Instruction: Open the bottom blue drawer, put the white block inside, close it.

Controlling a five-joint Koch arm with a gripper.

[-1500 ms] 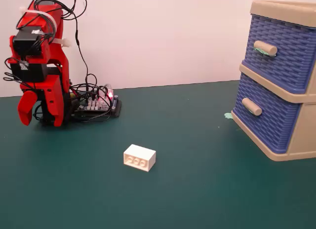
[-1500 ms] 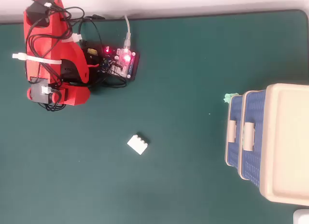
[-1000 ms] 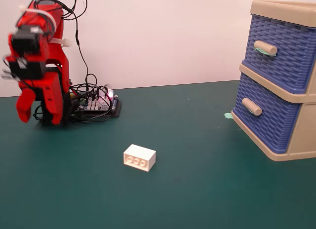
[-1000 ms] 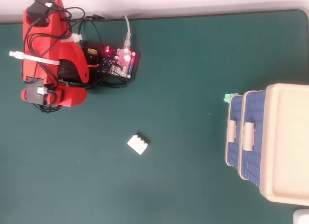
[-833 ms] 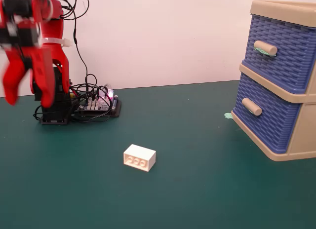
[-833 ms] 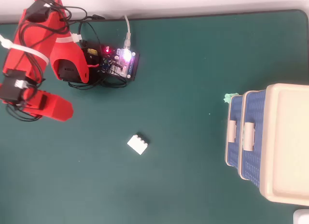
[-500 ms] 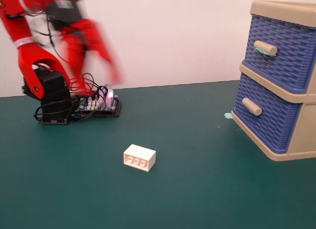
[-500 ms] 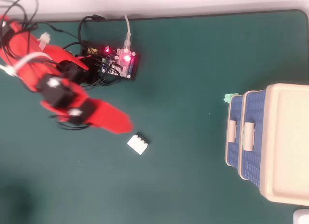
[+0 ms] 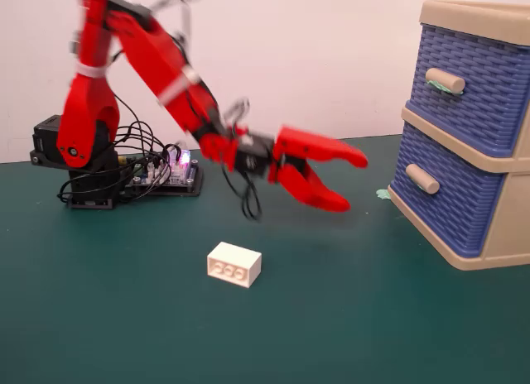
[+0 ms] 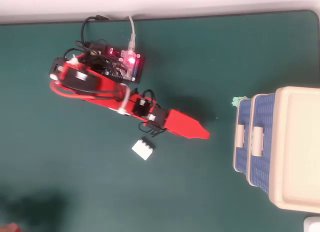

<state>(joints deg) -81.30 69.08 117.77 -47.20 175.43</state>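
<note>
At the centre of the fixed view, the red arm's fingers (image 9: 358,184) are hanging spread apart above the green counter (image 9: 124,318), holding nothing and pointing toward the right edge of the frame. Below them, lower centre, the white block (image 9: 233,263) is lying on the counter with its hollow underside facing the camera, apart from the fingers. At the right edge the beige cabinet (image 9: 505,227) is standing, its bottom blue drawer (image 9: 443,204) sitting closed beneath the twin drawer (image 9: 480,94). In the overhead view the block (image 10: 143,148) is resting just below the arm.
</note>
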